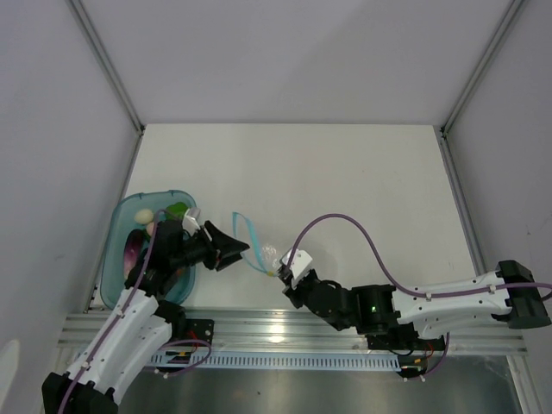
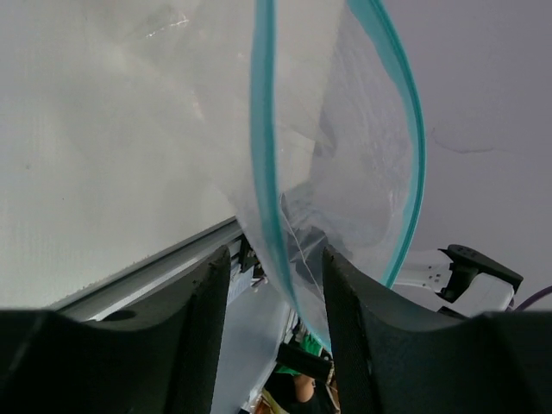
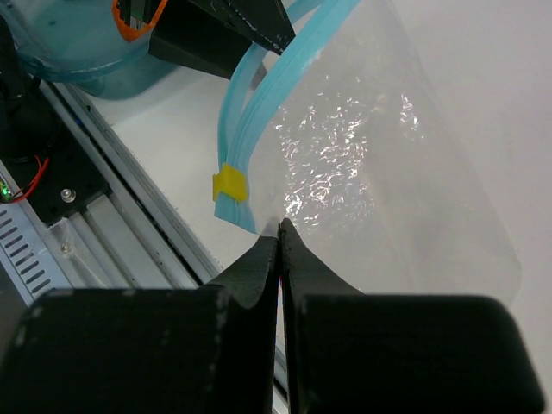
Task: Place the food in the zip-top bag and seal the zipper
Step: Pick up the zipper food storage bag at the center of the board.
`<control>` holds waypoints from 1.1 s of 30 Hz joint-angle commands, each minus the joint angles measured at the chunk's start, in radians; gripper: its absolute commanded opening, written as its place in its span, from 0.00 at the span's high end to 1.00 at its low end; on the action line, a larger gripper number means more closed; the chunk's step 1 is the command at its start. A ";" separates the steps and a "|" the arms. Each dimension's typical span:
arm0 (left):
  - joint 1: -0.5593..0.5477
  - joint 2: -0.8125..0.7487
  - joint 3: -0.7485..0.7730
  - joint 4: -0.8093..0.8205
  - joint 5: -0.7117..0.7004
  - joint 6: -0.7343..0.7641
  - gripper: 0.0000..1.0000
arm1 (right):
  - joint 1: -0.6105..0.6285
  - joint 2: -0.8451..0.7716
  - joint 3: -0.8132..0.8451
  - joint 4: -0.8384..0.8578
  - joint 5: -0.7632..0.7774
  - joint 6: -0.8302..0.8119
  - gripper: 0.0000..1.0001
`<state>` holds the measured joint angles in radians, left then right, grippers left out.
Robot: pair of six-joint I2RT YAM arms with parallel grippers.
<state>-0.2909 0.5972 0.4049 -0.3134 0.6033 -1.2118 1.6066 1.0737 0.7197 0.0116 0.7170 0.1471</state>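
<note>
The left jaws stand spread at the mouth of the zip-top bag (image 1: pixel 263 252), in the lower middle of the top view, well above the desk (image 1: pixel 345 172). The right jaws, just to the lower right of it, are pressed together on its corner. At the left edge the teal tray (image 1: pixel 116 226) holds all the food that I can see, including a cream egg (image 1: pixel 144 215), a green pepper (image 1: pixel 177 210) and a purple eggplant (image 1: pixel 132 248). The bag seems to hold nothing yet. In the left wrist view one lip of the zipper (image 2: pixel 263 129) runs down from the top of the frame between the two fingers (image 2: pixel 203 328), which do not appear to touch it. I think they should close on this near lip only, so that the far lip on the right is free and the mouth opens wide. In the right wrist view the jaws pinch the clear film at the centre, just beside the yellow tab (image 3: pixel 228 185) at the zipper's end. This grip should be firm against the pull, without twisting the floppy bag.
</note>
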 commanded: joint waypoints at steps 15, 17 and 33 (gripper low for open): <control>-0.024 0.119 0.143 -0.048 0.027 0.342 0.99 | 0.021 0.120 0.250 -0.410 0.064 0.472 0.42; -0.031 0.116 0.196 -0.104 -0.006 0.391 0.99 | 0.021 0.092 0.277 -0.525 0.088 0.551 0.31; -0.088 0.085 0.239 -0.185 -0.069 0.445 0.99 | -0.094 0.300 0.747 -0.855 0.075 0.537 0.24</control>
<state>-0.3588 0.6952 0.6212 -0.4973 0.5484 -0.7818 1.5440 1.2781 1.3956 -0.7963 0.8078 0.7208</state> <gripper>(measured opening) 0.005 0.763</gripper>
